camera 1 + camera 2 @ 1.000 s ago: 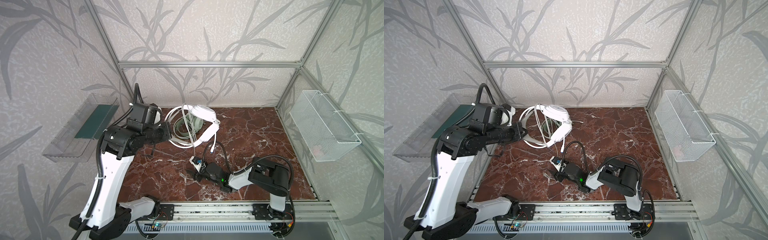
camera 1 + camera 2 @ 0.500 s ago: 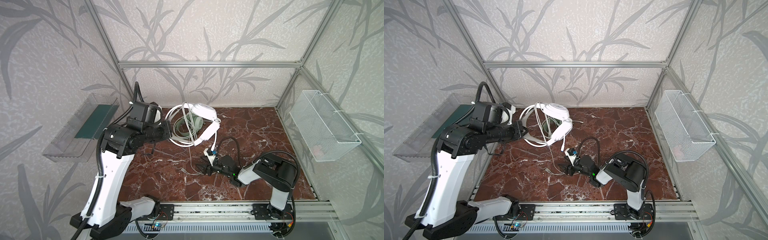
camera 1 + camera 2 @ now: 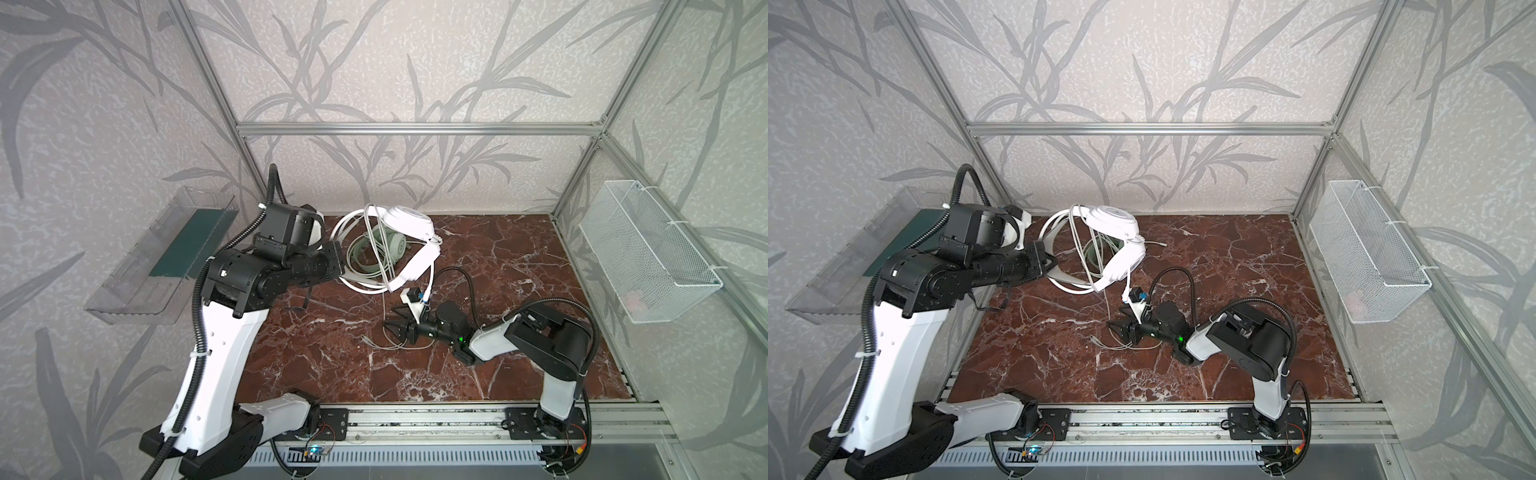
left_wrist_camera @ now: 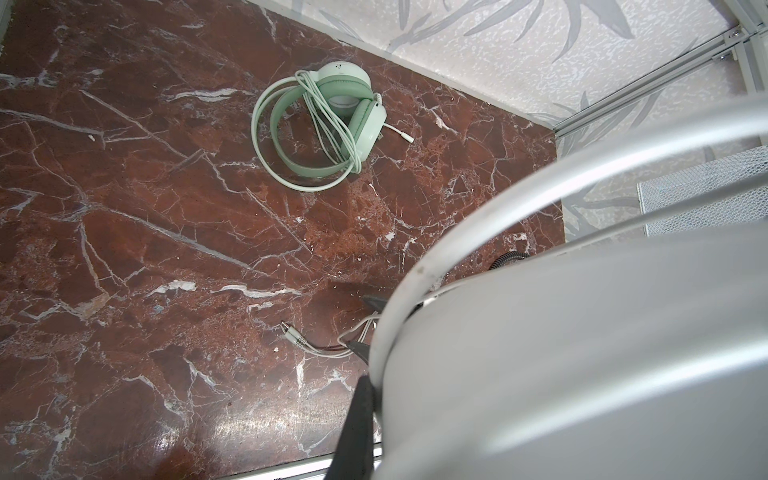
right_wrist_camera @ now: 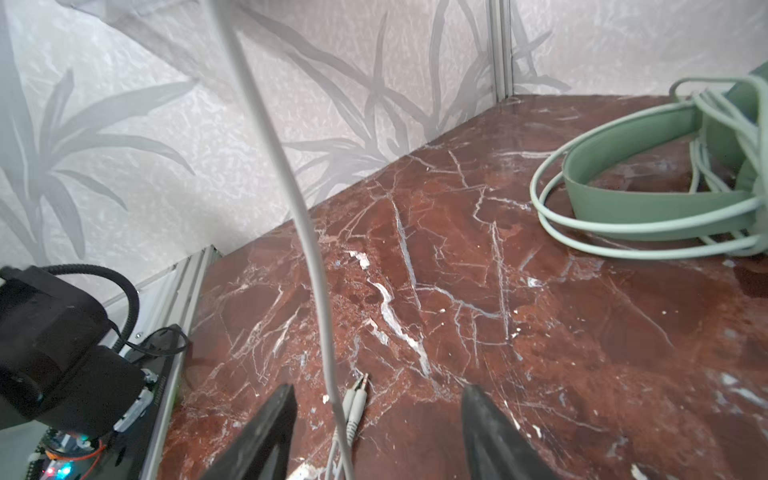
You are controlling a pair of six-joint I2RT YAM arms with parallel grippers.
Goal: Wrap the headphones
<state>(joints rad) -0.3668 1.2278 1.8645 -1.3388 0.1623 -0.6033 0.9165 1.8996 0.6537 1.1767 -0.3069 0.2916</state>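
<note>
Leaf-patterned walls (image 3: 415, 75) inside an aluminium frame; red-brown marble counter (image 3: 507, 266).

- Left end effector (image 3: 337, 266): pressed together on the headband of the white headset (image 3: 409, 222), which hangs raised above the counter at the back, left of centre. The lower right of the left wrist view is filled by the blurred white band.
- Mint-green headset (image 4: 332, 124): lies flat on the counter below and behind the white one, cups together, its own cord looped around band and cups. Seen in both top views through the white band.
- Cable (image 5: 307, 232) of the white headset: drops from the raised headset to the counter and ends in two jack plugs (image 5: 357, 390) lying side by side on the marble.
- Right end effector (image 3: 395, 328): low over the counter near the middle, jaws spread. In the right wrist view the cable and both plugs sit between the two fingers, nearer one of them; no pinch on either.
- Wire basket (image 3: 648, 253) on the right wall, clear tray (image 3: 166, 257) on the left wall, both well apart from the headsets.
</note>
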